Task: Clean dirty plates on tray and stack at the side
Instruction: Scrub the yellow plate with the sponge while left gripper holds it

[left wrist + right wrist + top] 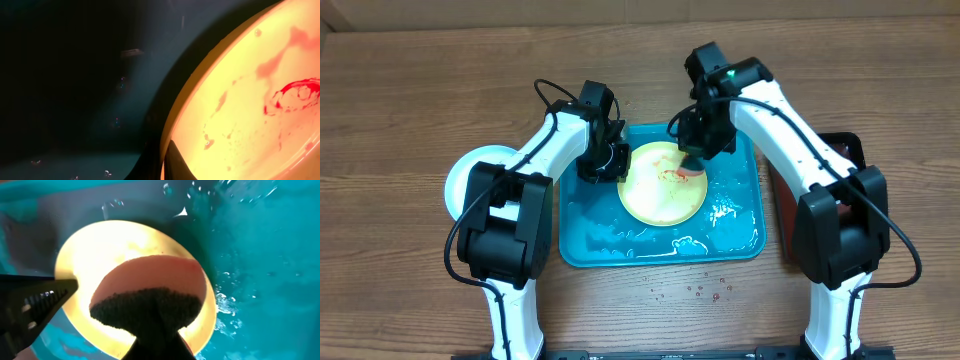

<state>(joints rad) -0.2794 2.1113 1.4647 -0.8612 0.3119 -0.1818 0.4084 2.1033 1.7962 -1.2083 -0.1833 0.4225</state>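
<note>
My right end effector (696, 152) grips one sponge (150, 280), holding it above the one yellow plate (660, 195) in the blue tray (735, 238). My left end effector (607, 160), arm bent low, pinches that plate's left rim. One pale plate (463, 175) lies on the surface (400, 90), half hidden by my left arm. One red tray (842, 148) is mostly covered by my right.
</note>
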